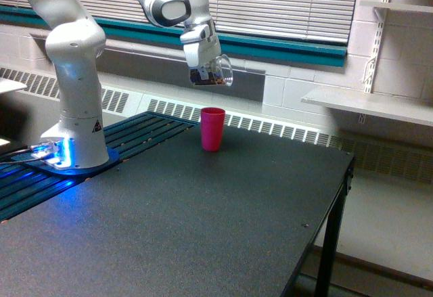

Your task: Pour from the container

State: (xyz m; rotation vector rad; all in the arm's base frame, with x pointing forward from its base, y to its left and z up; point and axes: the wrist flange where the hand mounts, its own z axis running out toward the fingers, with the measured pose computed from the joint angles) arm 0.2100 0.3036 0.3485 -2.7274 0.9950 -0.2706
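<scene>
Container (211, 72) lies tipped sideways, mouth toward exterior view's right, above pink cup (212, 128).

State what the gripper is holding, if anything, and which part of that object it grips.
The gripper holds the clear container, tilted above the pink cup. It grips the container's side; the exact contact spot cannot be told.

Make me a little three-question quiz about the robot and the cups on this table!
1. True or false: the small clear cup with brown bits stands on the black table.
2. What colour is the opaque cup on the table?
3. The clear cup is: A) upright B) tipped sideways C) upside down.

Key: 1 false, the gripper holds it in the air; 2 pink; 3 B.
</scene>
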